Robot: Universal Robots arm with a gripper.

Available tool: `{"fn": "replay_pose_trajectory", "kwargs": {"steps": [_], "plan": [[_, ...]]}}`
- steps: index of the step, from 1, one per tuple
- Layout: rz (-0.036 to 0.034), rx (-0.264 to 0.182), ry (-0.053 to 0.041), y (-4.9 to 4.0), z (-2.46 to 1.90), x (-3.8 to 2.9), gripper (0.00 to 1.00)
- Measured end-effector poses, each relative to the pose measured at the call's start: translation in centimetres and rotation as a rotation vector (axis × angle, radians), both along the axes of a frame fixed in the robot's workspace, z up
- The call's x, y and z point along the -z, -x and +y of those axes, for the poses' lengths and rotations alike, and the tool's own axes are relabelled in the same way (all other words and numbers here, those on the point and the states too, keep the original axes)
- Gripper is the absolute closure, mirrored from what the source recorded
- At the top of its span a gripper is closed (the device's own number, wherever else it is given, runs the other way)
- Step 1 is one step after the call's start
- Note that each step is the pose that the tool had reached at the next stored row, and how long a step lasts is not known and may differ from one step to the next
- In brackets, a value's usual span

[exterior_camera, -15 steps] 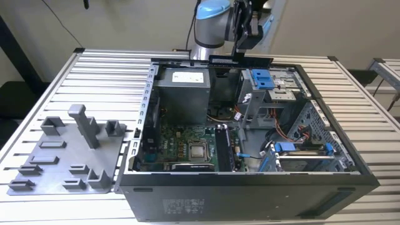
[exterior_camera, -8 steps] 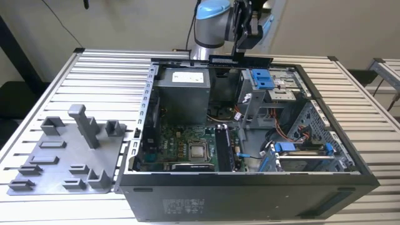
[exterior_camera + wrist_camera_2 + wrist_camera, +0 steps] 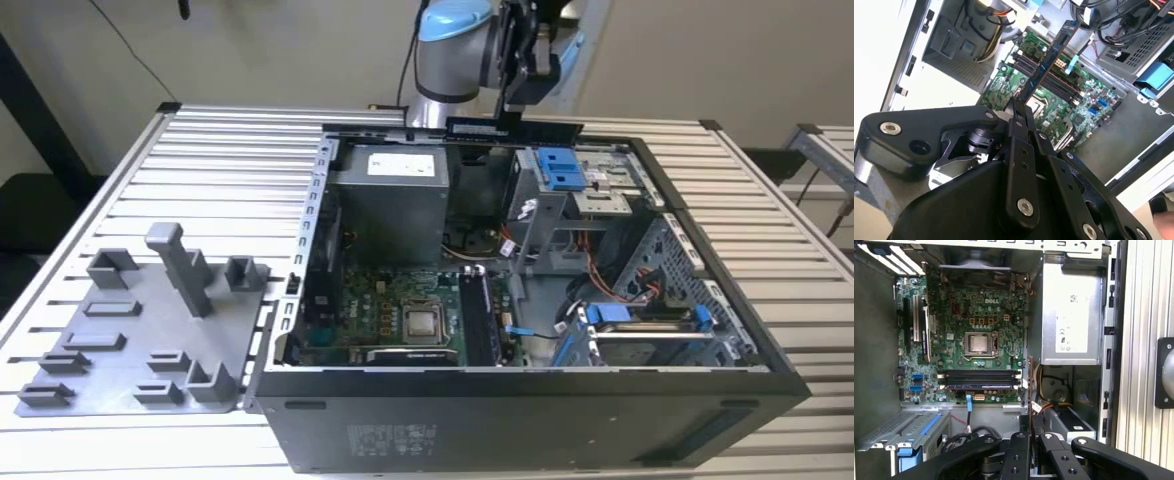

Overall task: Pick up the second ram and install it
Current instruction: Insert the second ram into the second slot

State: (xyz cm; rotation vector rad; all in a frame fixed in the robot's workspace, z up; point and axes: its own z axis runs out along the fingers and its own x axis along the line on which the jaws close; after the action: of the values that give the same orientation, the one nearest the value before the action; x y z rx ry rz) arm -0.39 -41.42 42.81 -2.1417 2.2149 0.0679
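Holding the second ram (image 3: 1051, 60) above the open computer case (image 3: 534, 373), gripper (image 3: 1019, 106) fingers clamped near its middle. We judge this mid-install; seating needs lining up with the memory slots (image 3: 979, 375).

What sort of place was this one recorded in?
Likely a robotics lab bench for computer assembly: an open black computer case sits on a slotted aluminium table, beside a grey plastic tray, and the gripper holds a thin bluish-green memory stick.

Slatted metal table (image 3: 227, 150) before a plain pale wall (image 3: 267, 50) (a second slatted bench (image 3: 827, 158) at the exterior view's right).
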Motion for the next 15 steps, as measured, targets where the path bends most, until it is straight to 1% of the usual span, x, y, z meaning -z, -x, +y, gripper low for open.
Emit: {"fn": "replay_pose_trajectory", "kwargs": {"steps": [4, 15], "plan": [[0.0000, 0.037, 0.0000, 0.00, 0.00, 0.02, 0.87], [0.0000, 0.159, 0.0000, 0.00, 0.00, 0.09, 0.87]]}}
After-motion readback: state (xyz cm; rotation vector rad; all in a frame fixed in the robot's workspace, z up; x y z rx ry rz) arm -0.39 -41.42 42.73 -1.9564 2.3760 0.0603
